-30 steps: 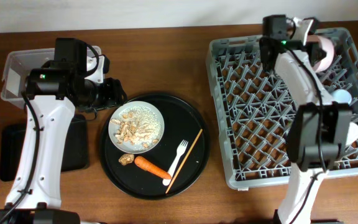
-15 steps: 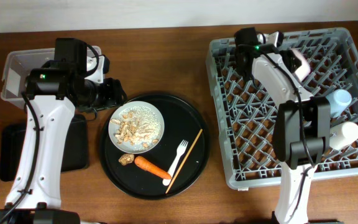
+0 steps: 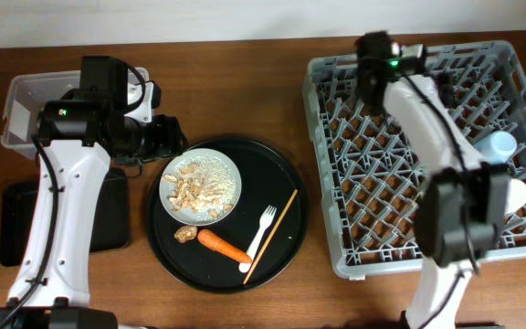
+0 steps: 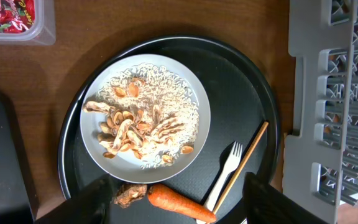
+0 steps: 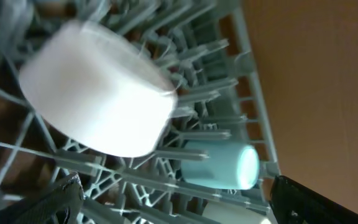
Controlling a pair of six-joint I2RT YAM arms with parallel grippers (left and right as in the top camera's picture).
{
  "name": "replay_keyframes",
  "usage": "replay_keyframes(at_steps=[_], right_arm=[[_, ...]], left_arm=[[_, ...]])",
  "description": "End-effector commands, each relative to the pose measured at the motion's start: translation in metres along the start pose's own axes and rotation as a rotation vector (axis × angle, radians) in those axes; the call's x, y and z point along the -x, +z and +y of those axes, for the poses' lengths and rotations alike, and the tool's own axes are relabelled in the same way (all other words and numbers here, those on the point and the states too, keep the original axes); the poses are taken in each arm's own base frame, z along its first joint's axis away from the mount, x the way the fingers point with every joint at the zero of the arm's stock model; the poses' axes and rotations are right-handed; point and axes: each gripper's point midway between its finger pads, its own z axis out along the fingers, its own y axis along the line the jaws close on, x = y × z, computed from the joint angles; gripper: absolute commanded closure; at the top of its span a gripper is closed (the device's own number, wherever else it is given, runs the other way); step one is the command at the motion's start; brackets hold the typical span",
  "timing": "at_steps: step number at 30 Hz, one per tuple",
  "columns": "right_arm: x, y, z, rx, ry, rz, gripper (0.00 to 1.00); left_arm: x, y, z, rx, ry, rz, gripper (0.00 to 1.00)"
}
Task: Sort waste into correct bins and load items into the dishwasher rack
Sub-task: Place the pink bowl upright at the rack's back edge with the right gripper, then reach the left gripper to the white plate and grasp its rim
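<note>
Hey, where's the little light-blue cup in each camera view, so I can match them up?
Overhead: the light-blue cup stands upside down at the right edge of the grey rack.
Left wrist: not in it; only the rack's left wall shows, at the right of the picture.
Right wrist: lower centre, just below the pale bowl.
Shared landmark: the grey rack, in all three views.

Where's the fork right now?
Overhead: the fork lies on the round black tray, below-right of the plate in the picture, between the carrot and the chopstick lying alongside it.
</note>
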Motion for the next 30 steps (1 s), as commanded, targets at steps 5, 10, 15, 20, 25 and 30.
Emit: replay_keyframes(at_steps=[5,10,15,20,25,30], right_arm=[[-0.014,-0.099,-0.023,0.701,0.134,0.002,0.01],[-0.071,-0.131,-0.013,0.916,0.019,0.202,0.01],[-0.117,-0.138,-0.023,0.895,-0.053,0.389,0.01],[-0.124,-0.134,-0.03,0.886,-0.036,0.431,0.01],[-0.125,-0.133,-0.031,0.884,-0.034,0.434,0.01],[-0.124,-0.133,-0.031,0.884,-0.033,0.433,0.01]], left_arm=[[-0.006,-0.008,0.002,0.015,-0.002,0.009,0.32],[-0.01,0.0,-0.009,0.007,0.031,0.032,0.32],[-0.025,0.038,-0.051,-0.014,0.164,0.108,0.33],[-0.05,0.093,-0.089,-0.023,0.27,0.235,0.35],[-0.074,0.147,-0.086,0.087,0.198,0.354,0.38],[-0.081,0.181,-0.079,0.122,0.14,0.403,0.38]])
